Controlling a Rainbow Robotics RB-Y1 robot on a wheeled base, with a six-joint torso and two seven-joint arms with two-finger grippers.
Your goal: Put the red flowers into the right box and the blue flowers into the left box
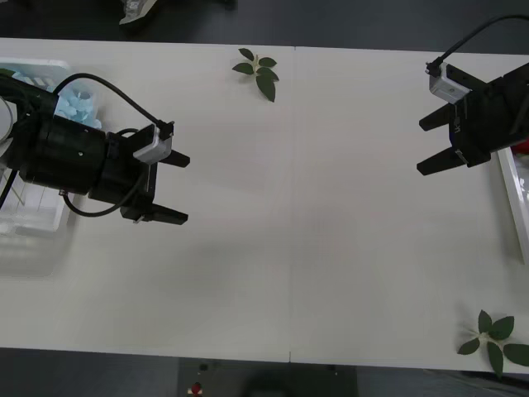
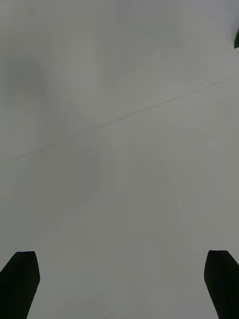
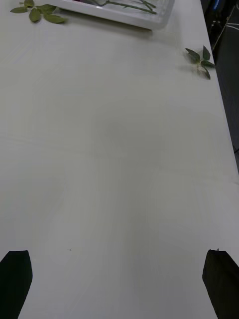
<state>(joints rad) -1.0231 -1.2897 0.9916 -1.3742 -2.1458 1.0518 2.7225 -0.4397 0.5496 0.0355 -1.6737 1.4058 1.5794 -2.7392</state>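
Note:
Pale blue flowers point(image 1: 78, 103) lie in the left box point(image 1: 33, 236) at the table's far left, partly behind my left arm. My left gripper point(image 1: 176, 188) hangs open just right of that box, holding nothing; its fingers point(image 3: 15, 284) frame bare table. The right box point(image 1: 512, 194) shows as a white rim at the far right edge. It appears again as the right box point(image 3: 149, 20), with thin green stems point(image 3: 124, 5) lying in it. The blooms of the red flowers are mostly out of view. My right gripper point(image 1: 423, 145) is open and empty, beside that rim.
Loose green leaf sprigs lie on the white table: one sprig point(image 1: 258, 73) at the back centre, another sprig point(image 1: 496, 341) at the front right corner. The wide stretch of table between the two grippers holds nothing.

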